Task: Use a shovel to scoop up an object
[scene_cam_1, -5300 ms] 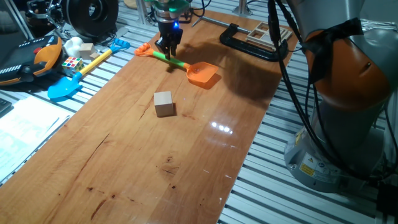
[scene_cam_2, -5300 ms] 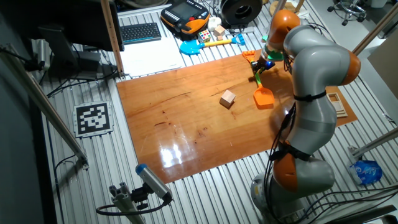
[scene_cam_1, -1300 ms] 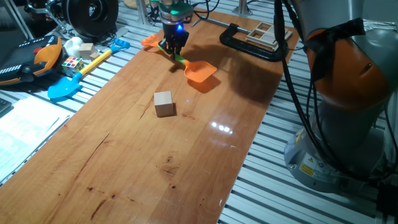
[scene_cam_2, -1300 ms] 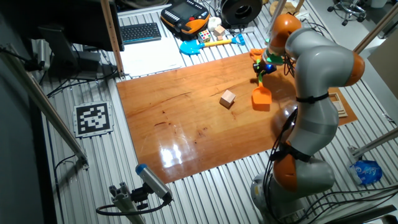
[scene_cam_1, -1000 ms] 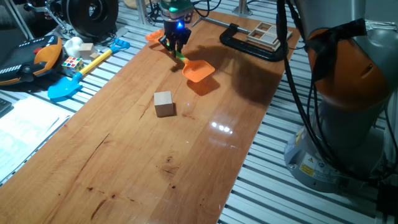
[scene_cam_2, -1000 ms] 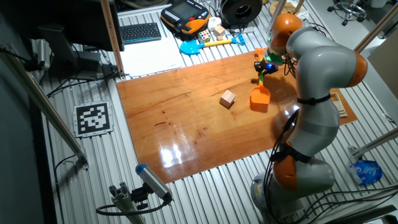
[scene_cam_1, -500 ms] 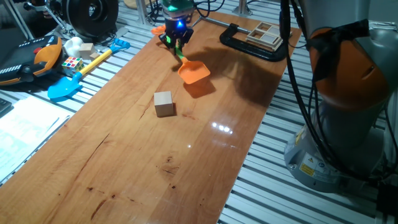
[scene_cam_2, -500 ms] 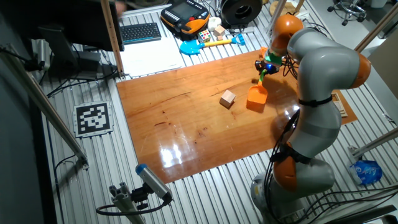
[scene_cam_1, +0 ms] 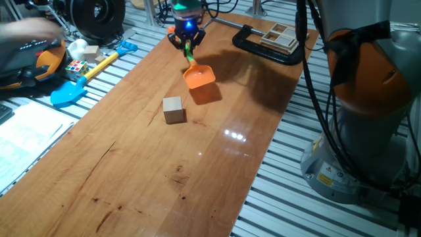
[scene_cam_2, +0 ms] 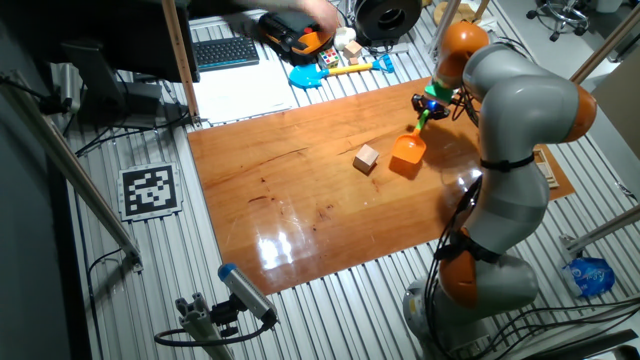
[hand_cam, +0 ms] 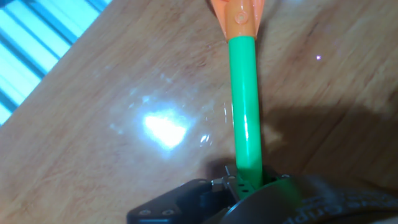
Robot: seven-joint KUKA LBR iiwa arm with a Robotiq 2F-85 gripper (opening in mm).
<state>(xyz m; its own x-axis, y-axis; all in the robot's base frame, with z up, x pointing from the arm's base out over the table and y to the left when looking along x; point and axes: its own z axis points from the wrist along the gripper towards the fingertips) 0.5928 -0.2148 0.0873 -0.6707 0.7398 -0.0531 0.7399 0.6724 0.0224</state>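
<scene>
Orange-bladed, green-shafted plastic toy shovel (scene_cam_1: 195, 68) hung from the two-finger gripper (scene_cam_1: 186, 41), which was clamped on the shaft near the upper centre of the frame. Its long axis sloped down from the gripper, the blade lifted off the wooden table (scene_cam_1: 131, 178). The small light-brown wooden cube (scene_cam_1: 173, 109) sat below and slightly left of the blade, near but apart from it.

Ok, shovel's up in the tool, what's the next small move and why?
Probably lower the orange blade to the table and slide it toward the wooden cube: the tool grips the green shaft, the blade hangs above the wood, apart from the cube.
</scene>
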